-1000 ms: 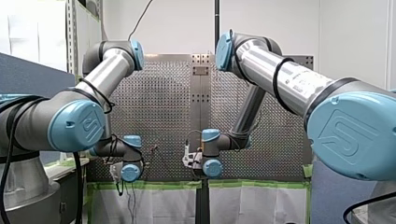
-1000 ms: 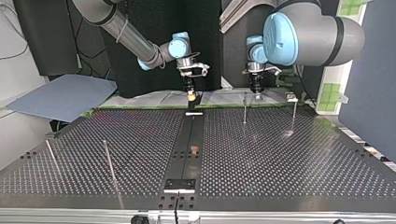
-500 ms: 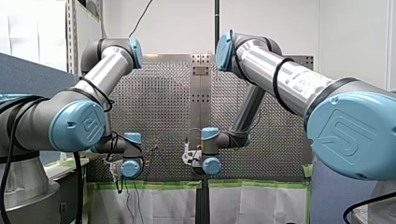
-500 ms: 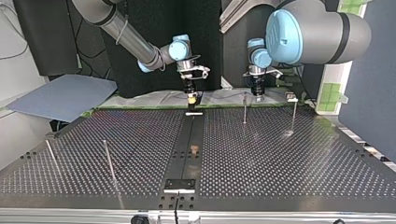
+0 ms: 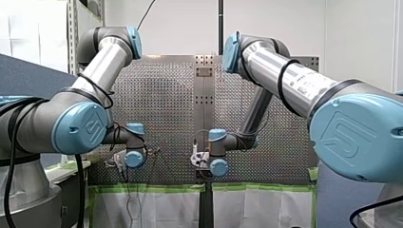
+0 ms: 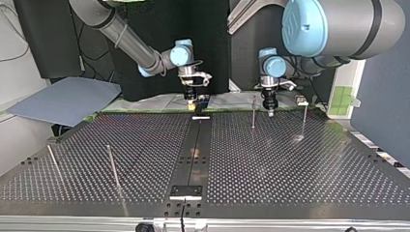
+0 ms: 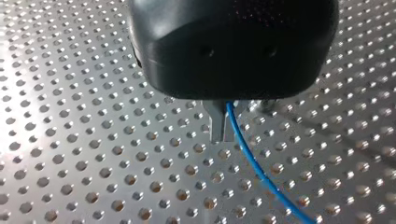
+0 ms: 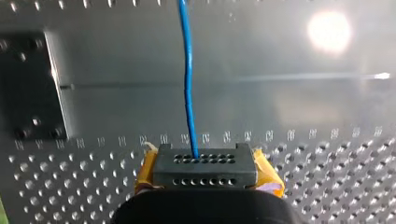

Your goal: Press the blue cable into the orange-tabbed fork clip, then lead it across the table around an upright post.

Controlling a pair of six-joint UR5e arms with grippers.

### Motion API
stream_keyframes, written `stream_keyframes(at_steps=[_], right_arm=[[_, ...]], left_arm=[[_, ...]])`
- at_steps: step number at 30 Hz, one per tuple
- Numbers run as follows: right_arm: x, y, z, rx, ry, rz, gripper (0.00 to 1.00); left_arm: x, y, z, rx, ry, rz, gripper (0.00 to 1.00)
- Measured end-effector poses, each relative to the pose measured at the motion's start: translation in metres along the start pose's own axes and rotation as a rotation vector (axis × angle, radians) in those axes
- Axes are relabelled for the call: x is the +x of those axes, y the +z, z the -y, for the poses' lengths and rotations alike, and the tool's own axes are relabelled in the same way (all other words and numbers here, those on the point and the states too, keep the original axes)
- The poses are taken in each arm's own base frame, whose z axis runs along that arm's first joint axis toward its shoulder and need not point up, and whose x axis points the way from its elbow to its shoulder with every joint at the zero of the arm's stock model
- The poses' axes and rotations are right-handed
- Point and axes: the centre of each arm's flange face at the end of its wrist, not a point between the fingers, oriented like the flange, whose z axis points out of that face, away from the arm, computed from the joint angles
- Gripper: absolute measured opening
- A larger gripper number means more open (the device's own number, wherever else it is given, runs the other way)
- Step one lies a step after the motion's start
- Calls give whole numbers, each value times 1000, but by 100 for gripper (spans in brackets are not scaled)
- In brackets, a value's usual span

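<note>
The blue cable (image 7: 252, 163) leaves my left gripper (image 7: 223, 136), whose metal fingers are shut on it just above the perforated table. In the top view that gripper (image 6: 270, 111) hangs low beside an upright post (image 6: 253, 112). My right gripper (image 8: 205, 164) shows yellow pads on either side of a black perforated block. The blue cable (image 8: 187, 84) runs straight ahead from that block over the smooth middle rail. In the top view this gripper (image 6: 193, 99) hangs over the rail's far end. No orange-tabbed clip shows plainly in any view.
A second post (image 6: 304, 120) stands at the top view's right, and two leaning posts (image 6: 112, 166) (image 6: 53, 163) stand at its left. A black plate (image 6: 185, 191) sits on the middle rail near the front edge. A grey sheet (image 6: 67, 99) lies off the table at the far left.
My left gripper has come forward over the table's edge and a little to the top view's right, past the post. My right gripper has shifted slightly to that view's left.
</note>
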Motion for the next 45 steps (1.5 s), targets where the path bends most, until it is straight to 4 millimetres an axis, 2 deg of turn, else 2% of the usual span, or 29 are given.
stream_keyframes(at_steps=[7, 8, 9, 10, 11, 12, 14, 15, 16, 17, 18, 19, 32, 45], right_arm=[[0, 5, -13, -21, -4, 2, 0], [1, 5, -14, -22, -5, 2, 0], [0, 6, -15, -24, -6, 3, 0], [0, 6, -16, -24, -6, 4, 0], [0, 6, -16, -24, -7, 4, 0], [0, 6, -16, -24, -8, 4, 0], [0, 6, -17, -24, -9, 6, 0], [0, 6, -17, -24, -10, 7, 0], [0, 6, -17, -24, -11, 8, 0], [0, 6, -17, -24, -11, 9, 0], [0, 6, -16, -24, -11, 10, 0], [0, 5, -16, -23, -12, 11, 0], [0, 5, -14, -18, -12, 15, 0], [-1, 5, -17, -21, -10, 22, 0]], left_arm=[[-4, 8, -7, -21, 11, -13, 0], [-4, 9, -8, -23, 15, -15, 16], [-4, 9, -9, -25, 20, -17, 16], [-4, 9, -10, -26, 27, -19, 21], [-4, 9, -11, -26, 33, -22, 31], [-4, 9, -11, -25, 39, -25, 31], [-4, 9, -13, -25, 53, -36, 53], [-3, 9, -13, -26, 59, -40, 53], [-3, 8, -14, -27, 66, -46, 70], [-3, 8, -15, -28, 69, -52, 81], [-2, 7, -15, -30, 72, -58, 81], [-1, 6, -16, -33, 75, -68, 100], [7, -4, -13, 11, 91, -153, 100], [24, -48, -17, 58, 171, -235, 100]])
